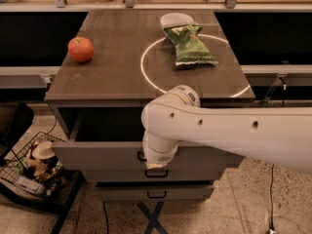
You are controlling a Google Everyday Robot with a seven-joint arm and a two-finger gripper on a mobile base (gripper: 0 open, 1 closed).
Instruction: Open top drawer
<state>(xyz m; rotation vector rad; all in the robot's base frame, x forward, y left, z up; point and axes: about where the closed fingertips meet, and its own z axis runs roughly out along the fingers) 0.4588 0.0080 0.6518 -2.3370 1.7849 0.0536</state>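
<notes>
The top drawer [97, 155] is the widest grey drawer under the brown tabletop. It stands pulled out toward the camera, and its dark inside [105, 126] shows behind the flat front panel. My gripper [155, 164] hangs from the white arm [219, 133] at the centre of that front panel, right over the small dark loop handle [141, 156], of which only the left end shows. The gripper hides the rest of the handle.
Two narrower drawer fronts with handles [156, 173] [156, 195] sit below. On the tabletop [107, 77] lie a red apple [81, 49], a green chip bag [189, 45] and a white bowl [176, 19]. A wire basket of trash [34, 167] stands at the lower left.
</notes>
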